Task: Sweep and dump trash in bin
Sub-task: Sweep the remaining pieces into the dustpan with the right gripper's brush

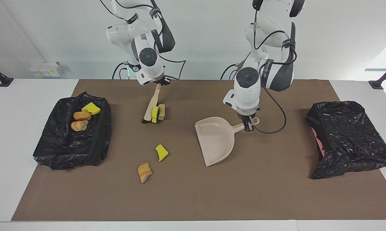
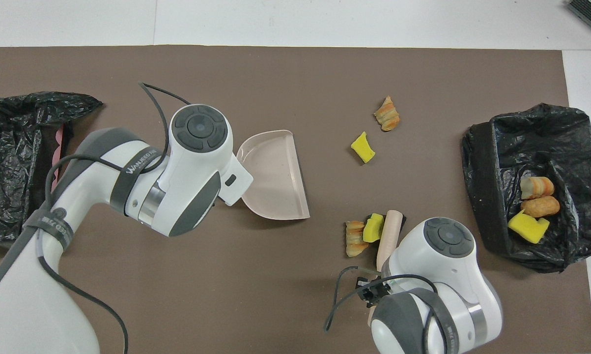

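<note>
Trash lies in three places: a yellow wedge point(image 1: 155, 114) and tan lump point(image 1: 161, 111) touching the brush point(image 1: 150, 107) near the counter's robot-side edge, two loose pieces point(image 1: 161, 152) mid-counter, three in the black bin point(image 1: 100, 134) at the right arm's end. Right end effector point(image 1: 159, 83) pinches the brush handle; left end effector point(image 1: 249, 123) pinches the dustpan point(image 1: 216, 141) handle.

open: mat between dustpan point(image 1: 216, 141) and brush point(image 1: 151, 107) | blocking: nothing

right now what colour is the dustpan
Pale beige-pink, plain, no pattern. The dustpan shows best in the facing view.
</note>
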### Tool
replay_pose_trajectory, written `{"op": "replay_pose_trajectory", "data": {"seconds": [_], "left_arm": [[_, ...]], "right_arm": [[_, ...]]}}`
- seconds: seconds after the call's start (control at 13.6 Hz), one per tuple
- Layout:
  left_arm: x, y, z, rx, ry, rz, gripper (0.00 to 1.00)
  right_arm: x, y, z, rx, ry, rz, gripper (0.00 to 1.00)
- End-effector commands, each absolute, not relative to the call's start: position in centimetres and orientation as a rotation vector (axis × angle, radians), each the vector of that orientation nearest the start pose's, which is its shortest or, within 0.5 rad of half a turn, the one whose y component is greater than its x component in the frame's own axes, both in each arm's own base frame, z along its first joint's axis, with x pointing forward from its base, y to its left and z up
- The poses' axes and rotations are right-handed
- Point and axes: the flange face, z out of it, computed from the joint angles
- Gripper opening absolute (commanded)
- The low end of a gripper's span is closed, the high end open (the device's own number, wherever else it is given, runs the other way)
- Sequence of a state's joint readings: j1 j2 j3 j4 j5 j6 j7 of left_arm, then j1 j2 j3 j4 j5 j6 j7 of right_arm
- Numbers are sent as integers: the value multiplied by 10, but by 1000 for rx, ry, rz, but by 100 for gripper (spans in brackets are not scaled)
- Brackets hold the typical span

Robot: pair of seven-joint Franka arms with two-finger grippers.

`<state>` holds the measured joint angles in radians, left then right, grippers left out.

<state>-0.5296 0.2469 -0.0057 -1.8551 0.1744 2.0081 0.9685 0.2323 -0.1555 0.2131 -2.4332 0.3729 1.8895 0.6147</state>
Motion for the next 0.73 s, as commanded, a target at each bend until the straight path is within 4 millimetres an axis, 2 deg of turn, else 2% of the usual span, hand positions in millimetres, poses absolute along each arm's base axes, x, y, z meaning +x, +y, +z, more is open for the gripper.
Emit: {"op": "replay_pose_trajectory", "data": {"seconds": [0.0, 0.22, 0.29, 0.44, 0.51, 0.66], "left_arm": [[473, -312, 371, -1988, 2241, 113, 0], [464, -323, 371, -1944, 2277, 109, 0], [458, -327, 370, -1931, 2287, 115, 0], [437, -334, 367, -1896, 2319, 106, 0], [430, -336, 366, -1888, 2326, 97, 0], [431, -335, 365, -1885, 2328, 75, 0]], "right_arm": [[381, 238, 343, -2851, 541, 752, 0], [385, 267, 354, -2724, 568, 741, 0], [379, 286, 356, -2684, 562, 721, 0], [384, 307, 366, -2625, 560, 681, 0], [388, 319, 373, -2624, 518, 678, 0], [394, 338, 384, -2638, 417, 649, 0]]}}
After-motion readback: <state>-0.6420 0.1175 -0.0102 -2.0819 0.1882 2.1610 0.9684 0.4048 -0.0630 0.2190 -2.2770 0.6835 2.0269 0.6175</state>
